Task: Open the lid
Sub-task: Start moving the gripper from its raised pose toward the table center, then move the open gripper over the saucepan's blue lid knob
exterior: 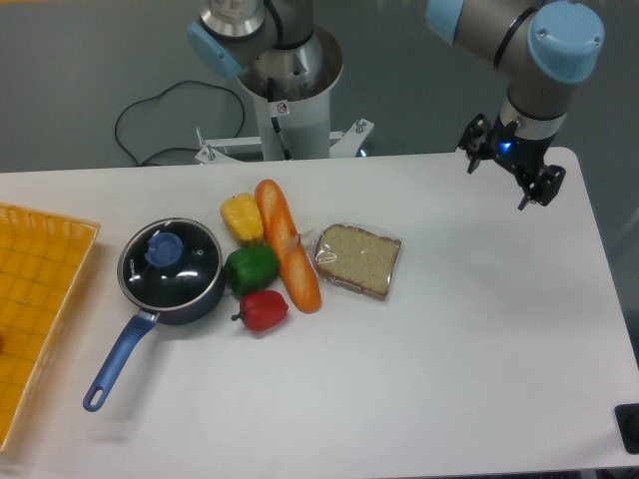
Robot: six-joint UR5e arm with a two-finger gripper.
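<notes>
While the near part of the white table (429,379) lies bare, a dark corner of something (629,427) shows at its near right edge. Left of centre sits the saucepan (172,289), its blue handle (118,359) pointing toward the near left. On it rests the lid (170,261), flat and closed, blue knob (165,249) at its middle. An orange tray (35,309) lies along the left edge, apart from the pan. Just right of the pan are a red pepper (264,310), a green pepper (251,268) touching the pan's rim, and a yellow pepper (242,218) beyond them. A long baguette (288,257) lies beside the peppers, and a bagged bread slice (358,260) lies just right of it. Farther back at the right, the tool (507,177) hangs above the table's far edge, well apart from the lid; its fingers stand spread and hold nothing. Behind the table stands the arm's base (285,95).
</notes>
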